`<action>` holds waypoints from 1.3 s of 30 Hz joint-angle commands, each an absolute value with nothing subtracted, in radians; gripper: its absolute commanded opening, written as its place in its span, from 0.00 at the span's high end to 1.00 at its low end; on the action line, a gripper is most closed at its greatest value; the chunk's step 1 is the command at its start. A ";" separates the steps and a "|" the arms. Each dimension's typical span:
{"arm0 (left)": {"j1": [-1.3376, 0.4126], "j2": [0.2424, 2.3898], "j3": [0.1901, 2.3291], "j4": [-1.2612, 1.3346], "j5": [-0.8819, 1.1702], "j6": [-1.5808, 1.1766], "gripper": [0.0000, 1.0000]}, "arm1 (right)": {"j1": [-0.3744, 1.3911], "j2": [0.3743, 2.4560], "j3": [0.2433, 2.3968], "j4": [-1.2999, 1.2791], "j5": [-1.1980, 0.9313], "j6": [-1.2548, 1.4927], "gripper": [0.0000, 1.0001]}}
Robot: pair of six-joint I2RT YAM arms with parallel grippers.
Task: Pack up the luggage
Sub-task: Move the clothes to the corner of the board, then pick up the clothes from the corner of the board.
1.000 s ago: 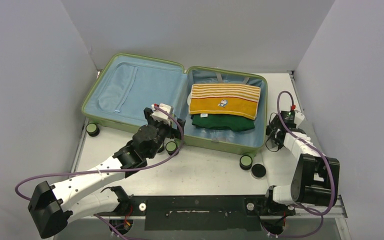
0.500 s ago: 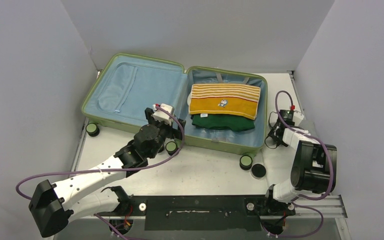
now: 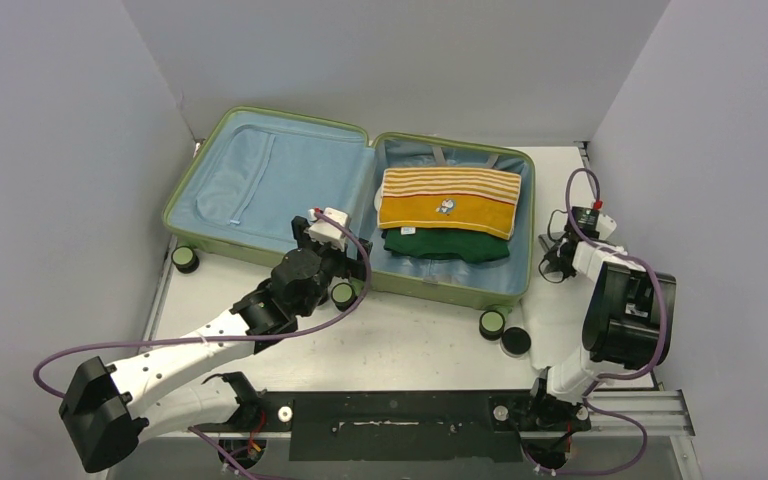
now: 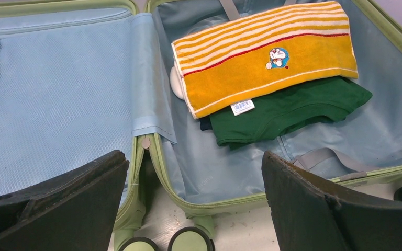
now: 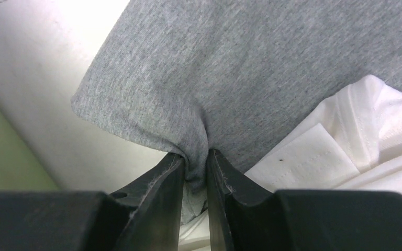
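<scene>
So the white table (image 3: 410, 345) has the light-green luggage (image 3: 250, 190) lying wide open across its far middle, blue lining up. The left half has nothing in it. The right half holds a yellow striped towel (image 3: 447, 205) with a little cartoon patch, sitting on a folded green shirt (image 3: 447, 246). Off the suitcase's right end there's a grey garment (image 5: 241, 68) lying over something white (image 5: 356, 130). The right gripper (image 5: 194, 162) is pinched nearly closed on a fold of that grey fabric. The left gripper (image 4: 192, 162) hangs over the near rim by the hinge, jaws spread wide, holding nothing.
</scene>
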State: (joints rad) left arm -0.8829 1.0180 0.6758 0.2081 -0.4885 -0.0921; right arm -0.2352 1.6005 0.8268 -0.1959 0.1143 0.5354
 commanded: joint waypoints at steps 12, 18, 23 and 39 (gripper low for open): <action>-0.887 1.041 0.734 0.207 -0.487 -0.088 0.02 | -0.211 1.660 0.942 -0.216 0.052 0.536 0.43; -0.887 1.050 0.738 0.203 -0.469 -0.099 0.03 | -0.202 1.646 0.917 -0.190 0.113 0.459 0.28; -0.888 1.057 0.741 0.198 -0.464 -0.105 0.03 | -0.235 1.553 0.855 -0.222 0.203 0.571 0.26; -0.910 1.033 0.741 0.199 -0.436 -0.143 0.03 | -0.374 1.097 0.766 -0.620 0.394 0.906 0.09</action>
State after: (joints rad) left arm -0.9005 1.0569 0.6910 0.1753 -0.4549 -0.1234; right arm -0.3473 1.1687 0.8207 -0.4706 0.3614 0.7815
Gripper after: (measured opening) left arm 0.974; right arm 0.882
